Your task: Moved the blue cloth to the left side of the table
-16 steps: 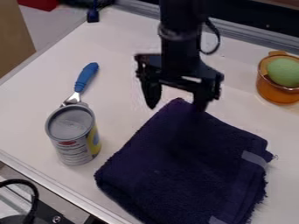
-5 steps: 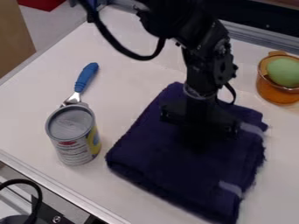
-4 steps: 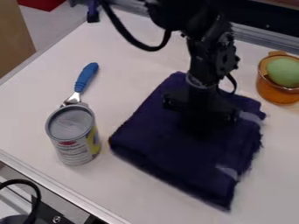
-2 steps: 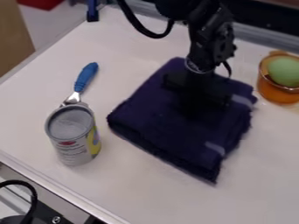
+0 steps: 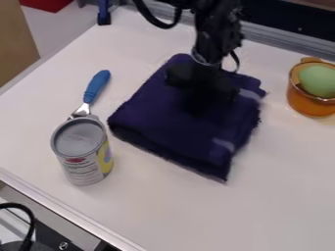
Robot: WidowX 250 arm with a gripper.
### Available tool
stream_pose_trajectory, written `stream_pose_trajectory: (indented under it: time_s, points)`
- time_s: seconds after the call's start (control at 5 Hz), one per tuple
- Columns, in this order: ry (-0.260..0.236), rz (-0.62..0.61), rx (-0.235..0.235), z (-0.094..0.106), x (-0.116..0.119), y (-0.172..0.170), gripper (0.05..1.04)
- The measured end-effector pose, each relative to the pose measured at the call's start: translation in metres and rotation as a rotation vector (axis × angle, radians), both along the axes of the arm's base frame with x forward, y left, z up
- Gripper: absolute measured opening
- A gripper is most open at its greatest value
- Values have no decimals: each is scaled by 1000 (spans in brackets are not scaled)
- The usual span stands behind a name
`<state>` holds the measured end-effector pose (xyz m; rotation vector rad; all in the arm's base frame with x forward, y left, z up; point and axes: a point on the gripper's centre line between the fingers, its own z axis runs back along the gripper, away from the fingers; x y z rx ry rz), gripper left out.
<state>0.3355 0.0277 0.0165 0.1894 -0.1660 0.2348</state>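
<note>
Cloth (image 5: pixel 163 115): blue, plush, folded squarish | hand (image 5: pixel 202 84): over cloth, grip can't be told | can (image 5: pixel 80 152): metal cylinder

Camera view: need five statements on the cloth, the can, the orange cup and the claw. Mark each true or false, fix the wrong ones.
1. The cloth lies between the can and the orange cup. True.
2. The can lies on its side. False: it stands upright.
3. A green object sits in the orange cup. True.
4. The handle behind the can is red. False: it is blue.
5. The claw is at the can. False: it is at the cloth.
</note>
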Motion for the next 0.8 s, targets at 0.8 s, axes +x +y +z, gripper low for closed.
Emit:
stream_pose_trajectory:
  time_s: [0.8]
  points:
    - [31,-8,4,-3,32,13,77]
